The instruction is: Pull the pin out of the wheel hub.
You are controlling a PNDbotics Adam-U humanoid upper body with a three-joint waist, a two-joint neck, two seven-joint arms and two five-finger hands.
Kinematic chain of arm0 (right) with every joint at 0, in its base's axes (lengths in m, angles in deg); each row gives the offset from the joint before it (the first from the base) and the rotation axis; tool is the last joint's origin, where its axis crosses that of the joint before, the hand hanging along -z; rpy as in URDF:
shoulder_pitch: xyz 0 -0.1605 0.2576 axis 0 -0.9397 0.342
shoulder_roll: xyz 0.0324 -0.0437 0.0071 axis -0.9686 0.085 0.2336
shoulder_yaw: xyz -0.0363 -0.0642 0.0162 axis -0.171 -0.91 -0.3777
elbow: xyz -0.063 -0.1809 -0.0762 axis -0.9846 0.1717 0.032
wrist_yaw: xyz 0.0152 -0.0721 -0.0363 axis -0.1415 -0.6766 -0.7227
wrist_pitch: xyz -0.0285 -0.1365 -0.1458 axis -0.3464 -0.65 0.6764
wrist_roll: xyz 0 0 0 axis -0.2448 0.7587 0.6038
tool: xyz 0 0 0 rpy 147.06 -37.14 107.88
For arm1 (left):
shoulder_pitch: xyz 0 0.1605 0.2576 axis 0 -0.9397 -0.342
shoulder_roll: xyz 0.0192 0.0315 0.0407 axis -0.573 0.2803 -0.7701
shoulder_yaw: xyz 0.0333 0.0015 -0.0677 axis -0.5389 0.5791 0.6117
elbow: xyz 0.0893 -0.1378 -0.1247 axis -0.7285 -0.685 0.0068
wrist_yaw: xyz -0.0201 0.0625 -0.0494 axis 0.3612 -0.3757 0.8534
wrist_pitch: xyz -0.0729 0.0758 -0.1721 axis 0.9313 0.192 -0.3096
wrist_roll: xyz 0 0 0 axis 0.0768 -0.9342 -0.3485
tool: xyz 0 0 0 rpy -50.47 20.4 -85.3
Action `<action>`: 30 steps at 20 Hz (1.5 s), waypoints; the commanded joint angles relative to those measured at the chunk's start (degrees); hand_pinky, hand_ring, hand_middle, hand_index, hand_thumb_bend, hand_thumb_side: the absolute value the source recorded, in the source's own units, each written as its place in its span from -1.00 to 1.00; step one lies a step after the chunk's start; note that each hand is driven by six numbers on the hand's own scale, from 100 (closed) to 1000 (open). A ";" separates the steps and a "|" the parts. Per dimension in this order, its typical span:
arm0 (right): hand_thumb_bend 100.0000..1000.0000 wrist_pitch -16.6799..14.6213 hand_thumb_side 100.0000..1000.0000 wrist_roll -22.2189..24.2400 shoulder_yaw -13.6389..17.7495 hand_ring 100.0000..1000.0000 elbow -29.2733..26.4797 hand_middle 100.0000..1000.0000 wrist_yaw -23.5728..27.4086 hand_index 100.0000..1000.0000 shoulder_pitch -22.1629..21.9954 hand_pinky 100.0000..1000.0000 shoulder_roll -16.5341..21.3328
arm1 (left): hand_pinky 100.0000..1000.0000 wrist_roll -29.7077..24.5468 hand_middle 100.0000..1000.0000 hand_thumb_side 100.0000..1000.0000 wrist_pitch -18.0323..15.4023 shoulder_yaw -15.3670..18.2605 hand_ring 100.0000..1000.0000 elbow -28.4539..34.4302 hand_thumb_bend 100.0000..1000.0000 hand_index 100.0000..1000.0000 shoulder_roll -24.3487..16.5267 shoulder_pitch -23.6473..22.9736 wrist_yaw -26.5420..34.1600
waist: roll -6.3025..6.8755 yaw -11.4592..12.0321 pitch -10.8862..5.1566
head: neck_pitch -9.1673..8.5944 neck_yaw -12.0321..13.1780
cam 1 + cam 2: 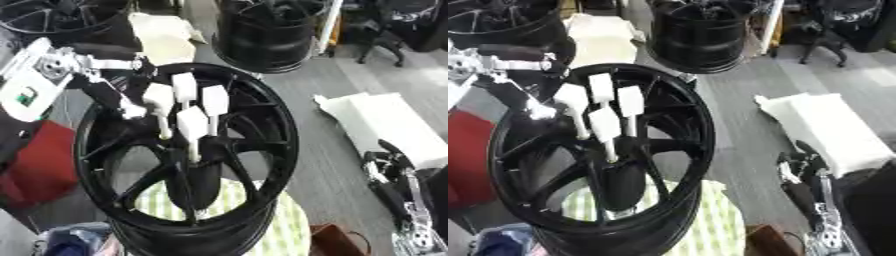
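Note:
A black wheel hub [267, 150] stands tilted on a green-and-white checked cloth [284, 227]. Several white pins with blocky heads rise from its middle: one on the left [159, 99], one behind [185, 86] [215, 100], one on the right, and one in front [193, 125]. My left arm comes in from the upper left. Its left hand [118, 97] lies against the left side of the leftmost pin; I cannot make out its grip. My right hand [389, 162] rests open at the lower right, fingers up, away from the hub.
Two more black wheels stand behind, one at the top middle [262, 37] and one at the top left [48, 17]. White foam sheets [389, 125] lie on the grey floor to the right. A red object [39, 167] sits left of the hub.

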 commanded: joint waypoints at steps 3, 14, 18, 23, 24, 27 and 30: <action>-0.83 -0.14 -0.32 -0.08 0.60 0.10 -0.56 0.18 0.27 0.74 0.25 0.24 1.02 | -0.08 -4.83 -0.44 -0.42 -2.68 5.64 -0.36 2.90 -1.00 0.23 -6.23 2.32 4.86 | 0.16 0.40 -0.70 | -0.12 -0.29; -0.84 -0.07 -0.31 -0.41 0.97 0.10 -0.50 0.18 0.08 0.74 0.42 0.24 1.53 | -0.05 1.75 -0.40 -0.46 2.01 15.33 -0.33 7.37 -1.00 0.28 -20.02 -11.07 7.38 | 0.47 1.68 -0.56 | -0.12 -0.60; -0.84 -0.07 -0.31 -0.38 1.00 0.10 -0.58 0.18 0.02 0.74 0.71 0.24 1.53 | 0.06 3.97 -0.21 -0.47 3.60 18.25 -0.18 5.34 -1.00 0.40 -21.19 -18.20 4.73 | 0.40 1.91 -0.34 | -0.12 -0.71; -0.84 -0.05 -0.31 -0.34 0.99 0.10 -0.63 0.18 0.08 0.74 0.87 0.24 1.47 | 0.38 6.68 0.34 -0.12 4.65 21.03 0.27 1.49 -0.22 0.76 -19.26 -24.35 -1.35 | 0.30 2.00 0.00 | -0.12 -0.83; -0.84 -0.04 -0.31 -0.35 1.01 0.10 -0.64 0.18 0.08 0.74 0.93 0.24 1.47 | 0.41 7.82 0.39 -0.06 4.80 21.59 0.32 0.98 -0.13 0.79 -18.70 -25.43 -3.22 | 0.27 1.97 0.07 | -0.12 -0.90; -0.84 0.01 -0.31 -0.47 1.14 0.10 -0.66 0.18 0.11 0.74 0.98 0.24 1.48 | 0.57 11.78 0.61 0.12 5.60 23.92 0.49 -0.04 0.12 0.86 -16.96 -28.58 -7.86 | 0.16 1.88 0.29 | -0.12 -1.02; -0.84 0.02 -0.31 -0.61 1.25 0.10 -0.70 0.18 0.18 0.74 1.01 0.24 1.40 | 0.58 15.32 0.64 0.16 6.46 26.73 0.51 -0.51 0.14 0.87 -15.19 -31.42 -10.28 | 0.08 1.96 0.50 | -0.12 -1.07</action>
